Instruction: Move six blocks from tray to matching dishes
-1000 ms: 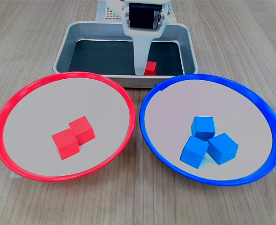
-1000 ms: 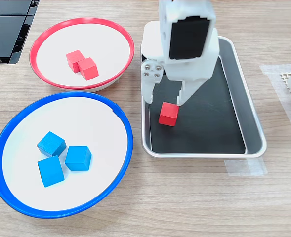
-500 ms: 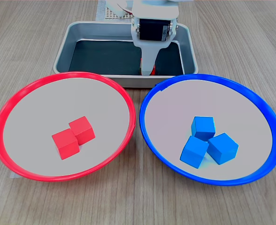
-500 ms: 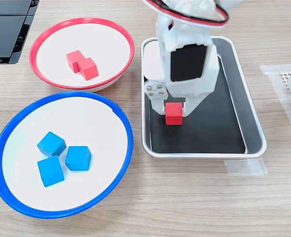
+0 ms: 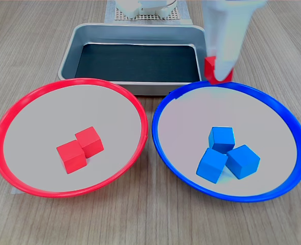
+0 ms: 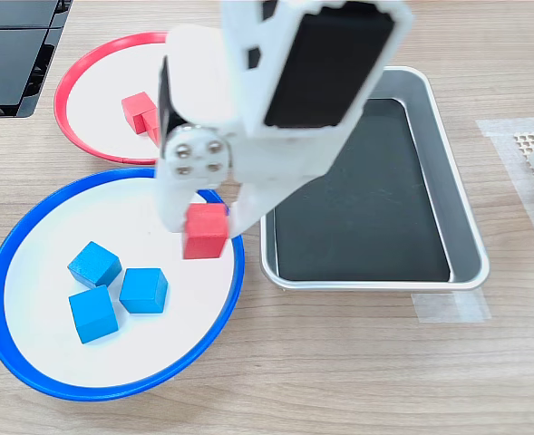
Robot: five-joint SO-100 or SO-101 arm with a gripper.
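In the first exterior view, nearest the front edge of the wooden table (image 5: pixel 150 219) sit the two dishes side by side, almost touching. The red-rimmed dish (image 5: pixel 17 109) is on the first exterior view's left and holds two red cubes (image 5: pixel 80 149) touching each other just short of its centre. The blue-rimmed dish (image 5: pixel 280 109) on the first exterior view's right holds three blue cubes (image 5: pixel 227 154) bunched together just short of its middle.

Above the far rim of the blue-rimmed dish, the white gripper (image 6: pixel 205 231) has its jaws clamped narrowly on a third red cube (image 6: pixel 204 232), lifted clear of any surface; in the second exterior view it hangs over the dish's inner side nearest the tray. In the first exterior view the same cube (image 5: pixel 211 70) shows beside a blurred white finger (image 5: pixel 224 48).

Farther back lies the silver tray (image 5: pixel 68 53), its black floor bare, its near wall just behind both dishes' rims.
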